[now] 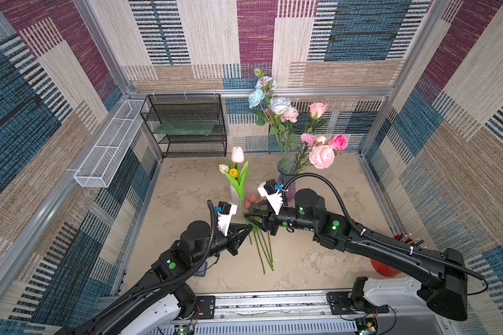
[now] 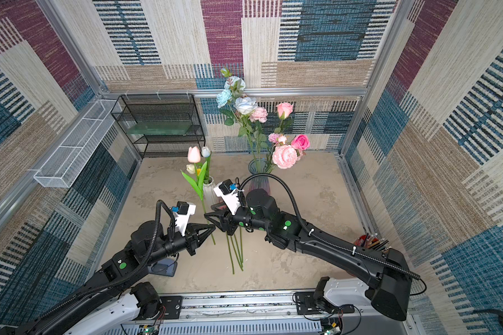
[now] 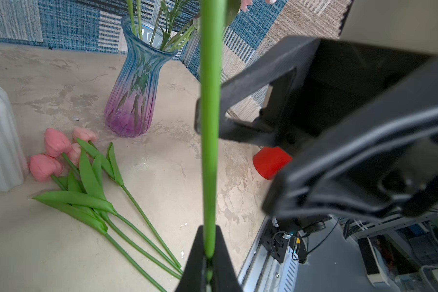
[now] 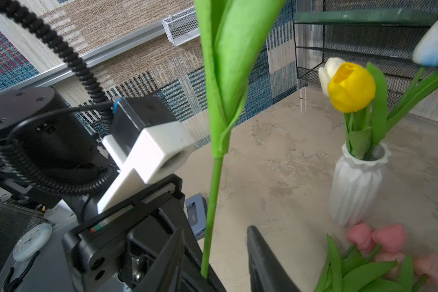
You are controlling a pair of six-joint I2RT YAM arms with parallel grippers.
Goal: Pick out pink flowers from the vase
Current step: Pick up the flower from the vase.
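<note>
My left gripper (image 1: 251,229) (image 3: 209,242) is shut on the green stem (image 3: 209,126) of a pink tulip (image 1: 237,154) (image 2: 194,154), held upright beside the white vase (image 1: 235,195) (image 4: 357,182). My right gripper (image 1: 249,214) (image 4: 214,242) is open, and its jaws straddle the same stem (image 4: 213,197) without touching it. Several pink tulips (image 1: 251,200) (image 3: 53,151) (image 4: 390,240) lie on the table by the white vase. That vase holds yellow, white and blue tulips. Pink roses and a peony (image 1: 321,156) (image 2: 284,156) stand in the glass vase (image 1: 286,171) (image 3: 134,88).
A black wire shelf (image 1: 186,124) stands at the back left and a white mesh basket (image 1: 105,150) hangs on the left wall. A red cup (image 1: 385,268) (image 3: 271,161) with pencils sits under my right arm. A grey-blue object (image 2: 164,266) lies under my left arm.
</note>
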